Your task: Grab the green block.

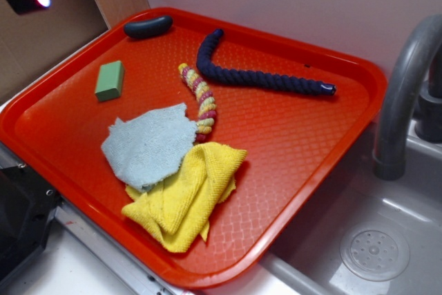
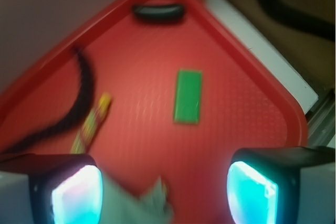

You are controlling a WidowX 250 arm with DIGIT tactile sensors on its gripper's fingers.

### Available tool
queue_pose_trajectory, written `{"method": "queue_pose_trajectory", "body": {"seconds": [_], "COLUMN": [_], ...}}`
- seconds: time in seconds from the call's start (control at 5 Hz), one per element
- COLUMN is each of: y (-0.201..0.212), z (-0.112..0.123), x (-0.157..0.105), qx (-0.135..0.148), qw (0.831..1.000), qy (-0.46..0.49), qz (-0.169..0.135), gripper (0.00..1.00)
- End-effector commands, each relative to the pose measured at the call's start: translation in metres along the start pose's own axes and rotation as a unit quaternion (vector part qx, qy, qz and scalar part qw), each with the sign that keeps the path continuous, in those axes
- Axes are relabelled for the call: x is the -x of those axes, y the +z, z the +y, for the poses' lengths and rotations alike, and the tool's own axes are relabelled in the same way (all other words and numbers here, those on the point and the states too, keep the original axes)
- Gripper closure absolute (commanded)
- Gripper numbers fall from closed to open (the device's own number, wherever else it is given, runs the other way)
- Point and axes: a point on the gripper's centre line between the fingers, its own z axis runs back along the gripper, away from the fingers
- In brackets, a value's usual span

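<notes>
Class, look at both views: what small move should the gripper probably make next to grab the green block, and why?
Probably ease forward and down toward the green block. The gripper looks open and empty, the block lies alone on the red tray, ahead of the fingers and apart from the cloths.

The pincer (image 2: pixel 164 190) hangs high up, pointing downward, its two fingers (image 2: pixel 68 192) spread wide apart, nothing held between them, touching nothing below.

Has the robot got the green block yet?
Not yet. The small mint-green sponge-like block lies untouched on the orange-red plastic tray. The gripper hangs above it, fingers apart and empty. Lowering, closing on the block and lifting are all left.
</notes>
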Motion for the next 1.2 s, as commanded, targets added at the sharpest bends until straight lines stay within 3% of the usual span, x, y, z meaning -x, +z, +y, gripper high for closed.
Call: {"method": "queue_pose_trajectory", "body": {"seconds": [0.0,0.4,0.8,1.0], "y": [-0.039,-0.077,-0.110,-0.122], "z": [0.028,0.039,0.045,0.040], "x": [-0.032,-0.031,-0.030,-0.032], "qx": [-0.037,-0.050,-0.028,0.017], "qw": [0.986,0.989,0.995,0.998], "qy": [0.156,0.136,0.086,0.064], "qz": [-0.036,-0.030,-0.038,-0.011], "gripper": [0.00,0.00,0.00,0.00]}}
